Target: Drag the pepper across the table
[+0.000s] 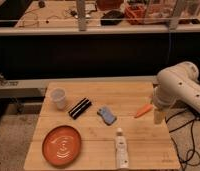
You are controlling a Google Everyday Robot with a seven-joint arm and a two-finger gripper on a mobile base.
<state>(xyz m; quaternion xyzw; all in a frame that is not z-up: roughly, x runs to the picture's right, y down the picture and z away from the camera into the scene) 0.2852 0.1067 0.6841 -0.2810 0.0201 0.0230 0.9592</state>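
The pepper (142, 110) is a small orange, tapered thing lying on the wooden table (93, 150), near its right edge. My white arm (180, 87) comes in from the right. My gripper (158, 115) hangs just right of the pepper, well above the table. I cannot tell whether it touches the pepper.
On the table are a white cup (58, 98) at the back left, a black flat object (79, 107), a blue object (107, 115) in the middle, an orange plate (61, 145) at the front left and a white bottle (121, 147) lying at the front. A dark rail runs behind the table.
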